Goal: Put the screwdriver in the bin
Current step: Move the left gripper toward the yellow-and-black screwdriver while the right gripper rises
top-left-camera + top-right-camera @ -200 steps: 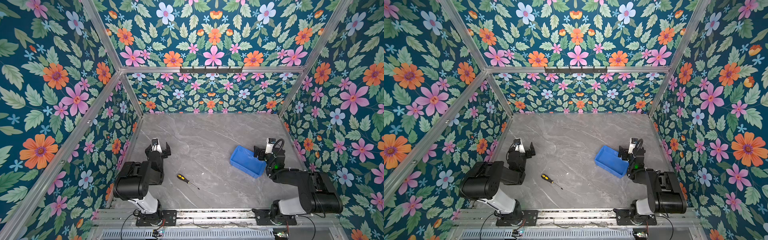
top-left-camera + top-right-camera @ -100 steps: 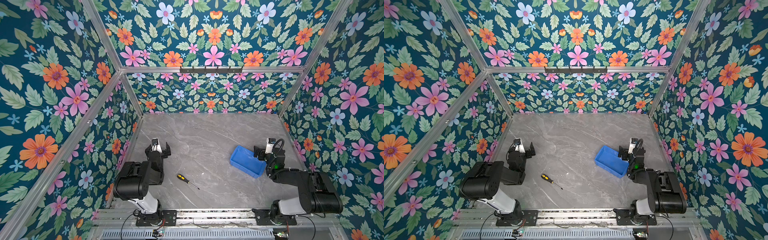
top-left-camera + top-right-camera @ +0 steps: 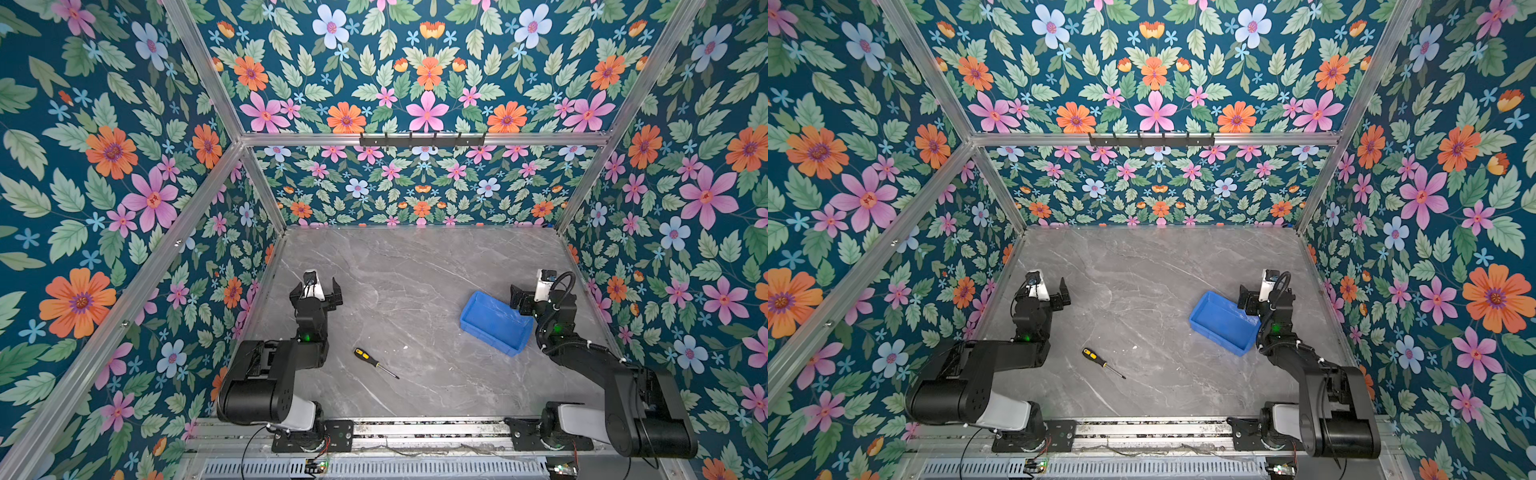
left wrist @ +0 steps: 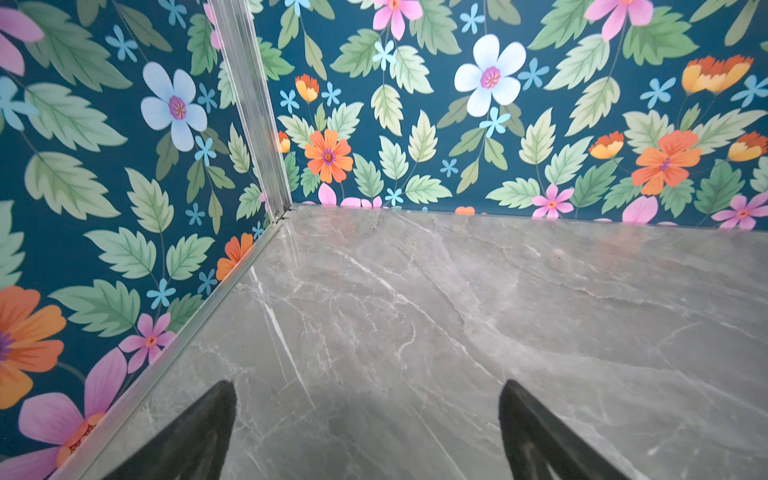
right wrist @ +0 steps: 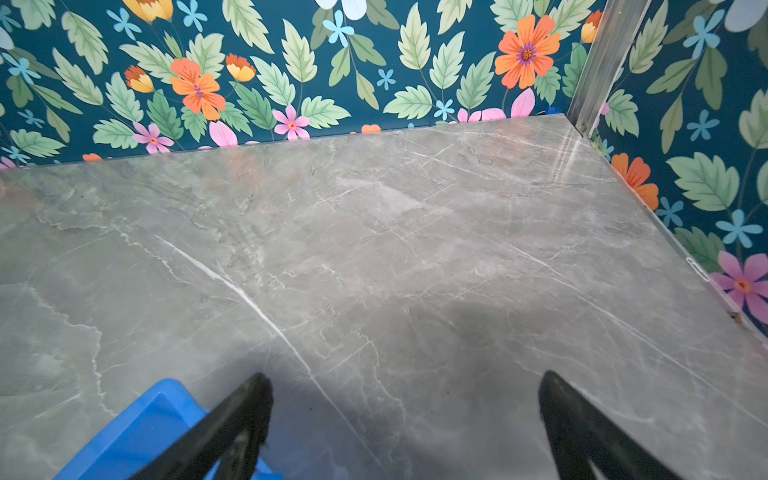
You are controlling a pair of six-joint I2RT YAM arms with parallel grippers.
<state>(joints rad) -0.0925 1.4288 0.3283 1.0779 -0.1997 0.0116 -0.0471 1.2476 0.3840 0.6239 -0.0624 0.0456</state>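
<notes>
Grey marble tabletop [image 3: 415, 270]; screwdriver [image 3: 376, 365] diagonal lower centre, down-right of left hand [image 3: 316, 291], nearer it than right hand [image 3: 530, 297]; both wide open, empty.

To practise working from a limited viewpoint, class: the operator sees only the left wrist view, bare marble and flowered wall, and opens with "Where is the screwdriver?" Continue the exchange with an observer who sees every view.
Observer: The screwdriver lies flat on the table, nearer the arm bases than the left tool, so behind your camera.
Operator: And the bin?
Observer: The bin sits on the right side, close beside the right tool.
Operator: Is anything in it?
Observer: No, both top views show it empty.
</notes>
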